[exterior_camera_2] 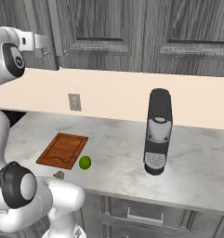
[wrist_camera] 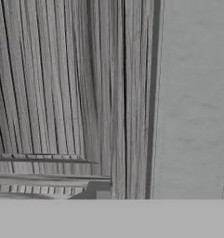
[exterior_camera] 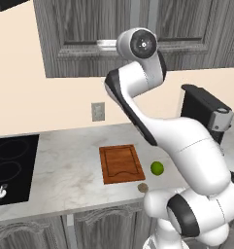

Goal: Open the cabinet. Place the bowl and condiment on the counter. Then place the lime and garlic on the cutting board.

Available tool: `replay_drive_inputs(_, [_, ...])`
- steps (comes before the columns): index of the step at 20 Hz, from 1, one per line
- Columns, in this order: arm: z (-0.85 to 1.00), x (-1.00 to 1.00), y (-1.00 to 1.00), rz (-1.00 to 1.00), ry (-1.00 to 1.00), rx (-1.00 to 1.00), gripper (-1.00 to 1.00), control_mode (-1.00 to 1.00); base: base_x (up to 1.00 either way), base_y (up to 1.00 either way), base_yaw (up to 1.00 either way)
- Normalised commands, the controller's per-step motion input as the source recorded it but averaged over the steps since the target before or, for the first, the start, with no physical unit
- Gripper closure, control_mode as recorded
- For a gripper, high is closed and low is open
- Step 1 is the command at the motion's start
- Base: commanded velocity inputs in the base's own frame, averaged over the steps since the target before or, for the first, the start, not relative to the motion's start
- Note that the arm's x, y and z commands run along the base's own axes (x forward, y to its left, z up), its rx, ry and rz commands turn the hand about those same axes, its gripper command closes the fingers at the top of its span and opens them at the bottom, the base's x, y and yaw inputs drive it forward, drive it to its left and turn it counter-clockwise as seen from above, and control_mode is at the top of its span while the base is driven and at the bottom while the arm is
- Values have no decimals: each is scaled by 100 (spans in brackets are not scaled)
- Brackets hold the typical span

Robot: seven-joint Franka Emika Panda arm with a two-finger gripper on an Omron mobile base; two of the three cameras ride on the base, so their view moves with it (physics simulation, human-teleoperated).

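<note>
Step 1 of the task in hand: opening the upper wall cabinet (exterior_camera: pixel 79 34). Left door slightly ajar, but nothing inside on show (bowl and condiment presumably behind them). Arm raised high, wrist up against the lower rail of the cabinet door, near the metal handle (exterior_camera: pixel 106 44). Hand view pressed close to the dark wood grain and the panel edge. Fingertips not visible there, so cannot tell whether the gripper is spread or pinching the handle.

Next move, as a judgement: secure hold on the handle, then pull outward in an arc about the hinge to swing the door wide.

Down below, well apart from the hand: cutting board (exterior_camera: pixel 121 163) flat on the marbled counter (exterior_camera: pixel 65 170), bare. Lime (exterior_camera: pixel 157 168) just right of the board, garlic (exterior_camera: pixel 142 187) nearer the front edge. Coffee machine (exterior_camera_2: pixel 158 131) further right, cooktop (exterior_camera: pixel 11 168) far left.
</note>
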Motion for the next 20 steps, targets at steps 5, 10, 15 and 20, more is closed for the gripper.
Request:
replay_drive_inputs(5, [0, -68, 100, 0, -7, 0, 100, -100, 0, 0, 0])
replay_drive_inputs(10, [0, -57, 100, -2, -5, 0, 100, -100, 0, 0, 0])
replay_drive_inputs(15, [0, -32, 100, -3, -1, 0, 100, -100, 0, 0, 0])
replay_drive_inputs(20, [0, -35, 100, -8, -3, 0, 100, -100, 0, 0, 0])
